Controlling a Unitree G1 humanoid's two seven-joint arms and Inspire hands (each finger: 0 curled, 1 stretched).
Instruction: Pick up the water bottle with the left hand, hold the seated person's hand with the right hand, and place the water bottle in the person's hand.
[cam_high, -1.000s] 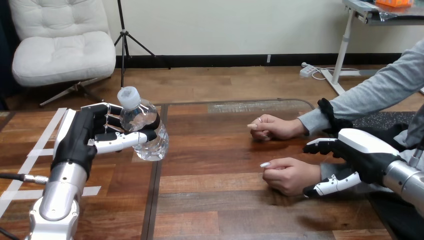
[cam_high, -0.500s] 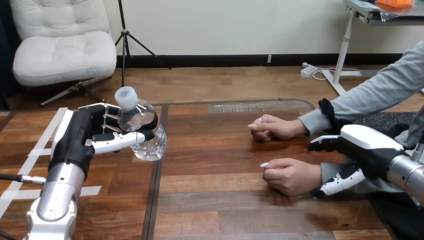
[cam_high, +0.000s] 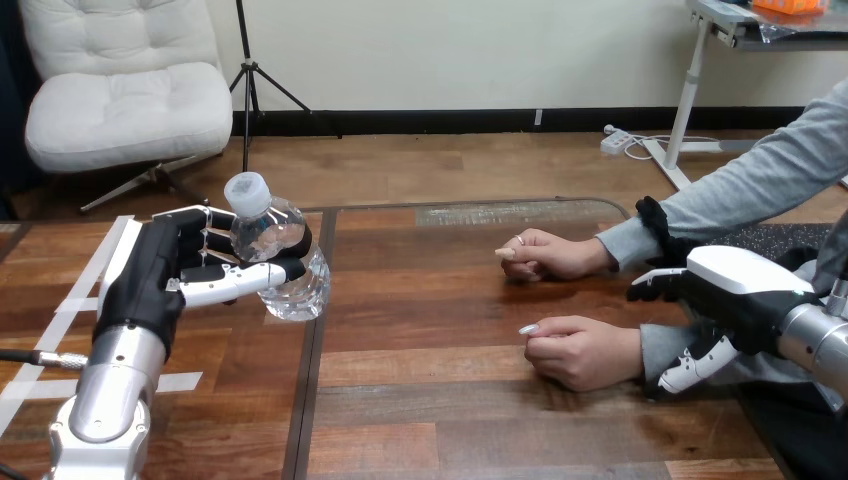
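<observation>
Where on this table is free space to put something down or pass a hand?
Free: the wide bare table between the water bottle in the left hand and the person's nearer hand, and the near strip in front of that hand. Crowded: the right side, where the person's farther hand, the sleeve and the right hand are close together.

The left hand (cam_high: 160, 275) is black with white-shelled, jointed fingers (cam_high: 200, 214) on a silver cylindrical forearm (cam_high: 105, 395). The right hand (cam_high: 745, 295) carries a smooth white back shell.

Open tabletop (cam_high: 430, 310) between bottle (cam_high: 285, 262) and fists (cam_high: 580, 350)
</observation>
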